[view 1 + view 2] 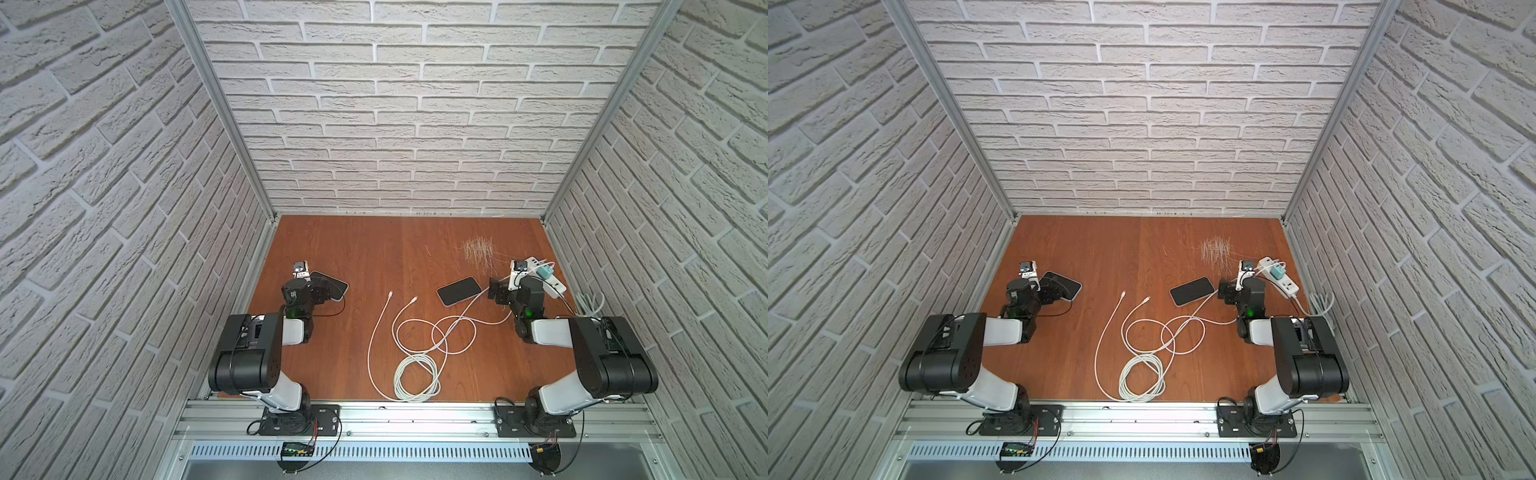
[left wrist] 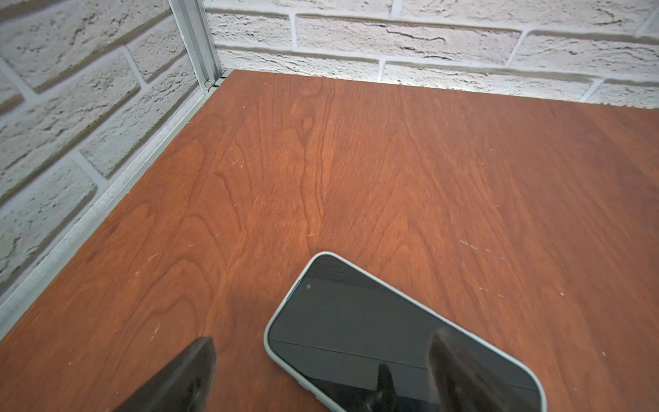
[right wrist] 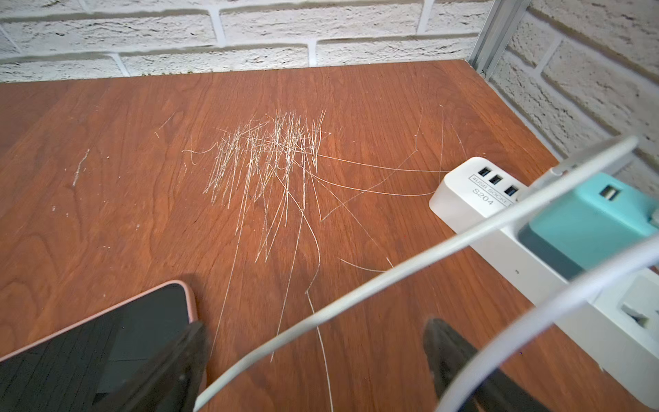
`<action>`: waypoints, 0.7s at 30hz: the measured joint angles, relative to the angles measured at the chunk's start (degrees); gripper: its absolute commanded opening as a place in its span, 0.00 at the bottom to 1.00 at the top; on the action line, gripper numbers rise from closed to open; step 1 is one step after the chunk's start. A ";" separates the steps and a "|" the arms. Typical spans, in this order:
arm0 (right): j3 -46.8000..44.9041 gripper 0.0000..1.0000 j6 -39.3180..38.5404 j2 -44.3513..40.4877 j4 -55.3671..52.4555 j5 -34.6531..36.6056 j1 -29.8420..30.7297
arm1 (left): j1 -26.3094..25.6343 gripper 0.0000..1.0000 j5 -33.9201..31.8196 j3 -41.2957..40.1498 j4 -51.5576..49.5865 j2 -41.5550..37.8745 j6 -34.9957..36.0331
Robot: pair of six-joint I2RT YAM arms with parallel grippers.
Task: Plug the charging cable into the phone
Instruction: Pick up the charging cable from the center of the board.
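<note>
Across the wooden table, we find one phone beneath our left gripper and a pink-cased phone just beside our right gripper, both jaws spread wide and empty. Between the phones the charging cable ends in two plugs, lying lengthwise away from us, roughly midway between our hands.

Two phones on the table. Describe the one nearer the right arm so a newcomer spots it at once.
Find the white power strip along the right edge of the table, beside the right gripper. Just inward of that gripper a phone lies flat, dark screen up. Its case rim is pinkish; the other phone, by the left gripper, has a pale grey rim.
</note>
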 measured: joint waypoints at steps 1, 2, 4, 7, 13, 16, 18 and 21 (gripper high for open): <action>0.00 0.99 0.00 0.00 0.00 0.00 0.00 | 0.00 0.98 0.00 0.00 0.02 0.00 0.00; 0.02 0.99 0.00 0.00 -0.07 0.00 0.00 | 0.02 0.98 0.00 0.00 0.00 0.00 0.00; 0.02 0.99 0.00 0.00 -0.13 0.00 0.00 | 0.00 0.98 0.00 0.00 0.02 0.00 -0.02; 0.02 0.99 0.00 0.00 -0.17 0.00 0.00 | 0.02 0.98 0.00 0.00 0.02 0.00 0.00; 0.02 0.99 0.00 0.00 -0.20 -0.02 0.00 | 0.02 0.98 0.00 0.00 0.02 0.00 0.00; 0.02 0.99 0.00 0.00 -0.20 0.00 0.00 | 0.02 0.98 0.00 0.00 0.02 0.00 0.00; 0.02 0.99 0.00 -0.02 -0.20 0.00 0.00 | -0.07 0.98 -0.59 0.00 0.02 0.00 0.00; 0.02 0.99 0.00 -0.02 -0.20 -0.02 -0.02 | -1.84 0.98 -6.78 0.44 -3.50 -1.88 -0.11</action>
